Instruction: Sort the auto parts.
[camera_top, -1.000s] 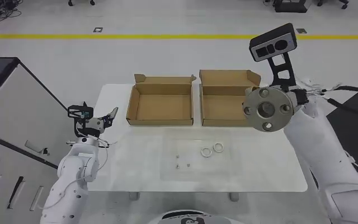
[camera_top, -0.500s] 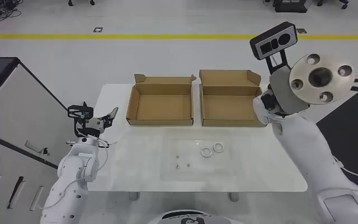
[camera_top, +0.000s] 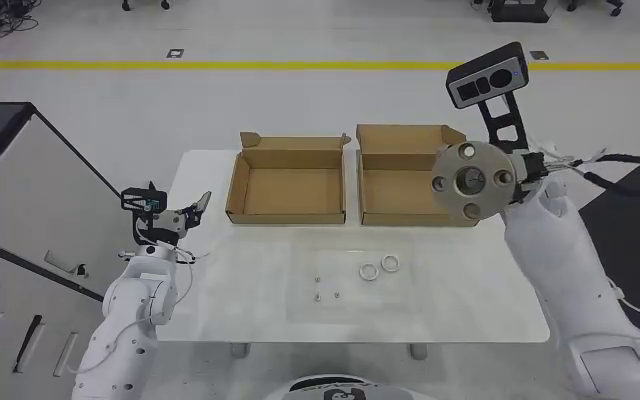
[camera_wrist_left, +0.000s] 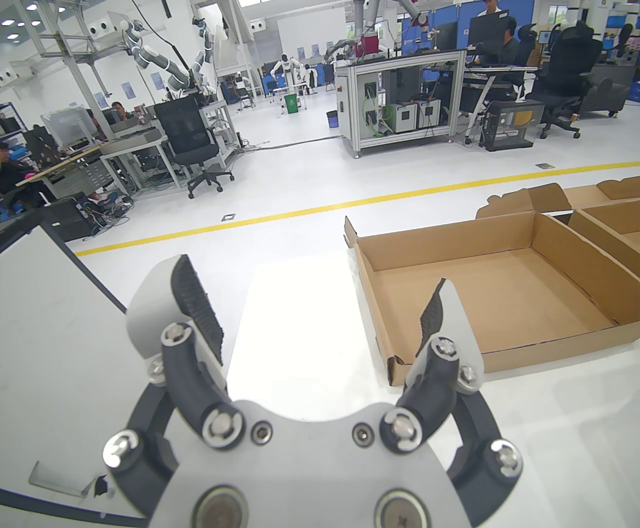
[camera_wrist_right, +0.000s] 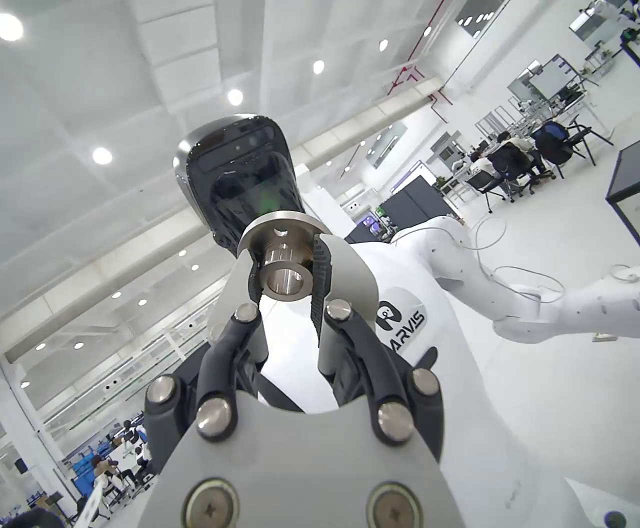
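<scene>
Holding a round silver metal flange (camera_top: 470, 182) with 4 bolt holes and a central bore, the right gripper (camera_wrist_right: 286, 264) is clenched on the part's short cylindrical hub, with 1 ribbed pad pressed to each side of it. The wide disc face stands just beyond the fingertips, raised above the table and turned toward the top camera. In that view it overlaps the near corner of the open brown cardboard box under the right fingers (camera_top: 400, 190).

The left gripper (camera_wrist_left: 314, 277) is released, its fingers spread wide with nothing between them. It rests at the edge of the white table (camera_top: 250, 300), and the second open brown cardboard box (camera_top: 285, 195) lies near and ahead of its fingertips. Both boxes look bare inside.

Below and inward of the held flange, 2 white rings (camera_top: 378, 268) lie flat and close together on the table. A few small fasteners (camera_top: 322, 292) lie beside them, too small to identify.

Assessment:
- **Flange:** It appears solid, rigid and heavy, with a smooth finish likely to slip. The hub is the sound place to hold it, but the mass sits beyond the fingertips, so it may tilt in the pads. It should be lowered into a box rather than dropped.
- **Rings:** They look light and thin, and are best pinched across the rim with narrowly set fingers
</scene>
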